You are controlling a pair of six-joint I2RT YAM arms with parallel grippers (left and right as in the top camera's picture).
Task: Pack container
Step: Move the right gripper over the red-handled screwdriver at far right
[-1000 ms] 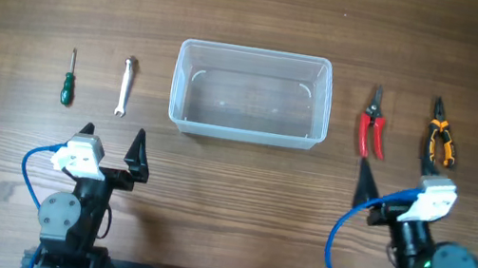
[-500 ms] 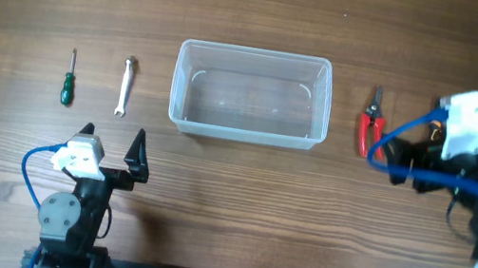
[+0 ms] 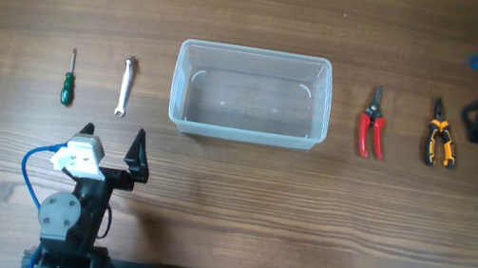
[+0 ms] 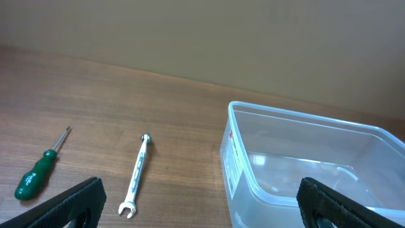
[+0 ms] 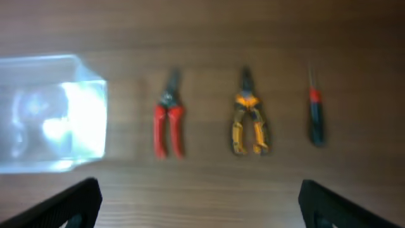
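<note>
**ITEM: Pack container, nothing packed, both arms empty**

- Container (image 3: 256,54): clear bin at table centre, upright, with nothing visible inside. Tools lie on both sides of it, none touching.
- Left of the bin: 1 green screwdriver (image 3: 68,80) and 1 wrench (image 3: 125,87), lying parallel and apart.
- Right of the bin: 1 pair of red cutters (image 3: 372,126), 1 pair of orange pliers (image 3: 440,139) and 1 red-and-black screwdriver (image 5: 316,117), in a row.
- Left gripper (image 4: 199,190): near the table's front edge, jaws spread wide, nothing between them.
- Right gripper (image 5: 197,187): at the far right of the table, near the red-and-black screwdriver. Jaws are spread wide and hold nothing. Its wrist view is blurred.

**Hazards, as judged:**
1. The 3 right-hand tools lie close together, so jaws this wide could catch the pliers while closing on the screwdriver.
2. The screwdrivers are thin, round and flat on the wood, so they could roll or slip out of a pinch.
3. The bin looks light, and a tool or finger striking its rim could shove it off position.
4. With the wrist view blurred, aim may be off.
</note>
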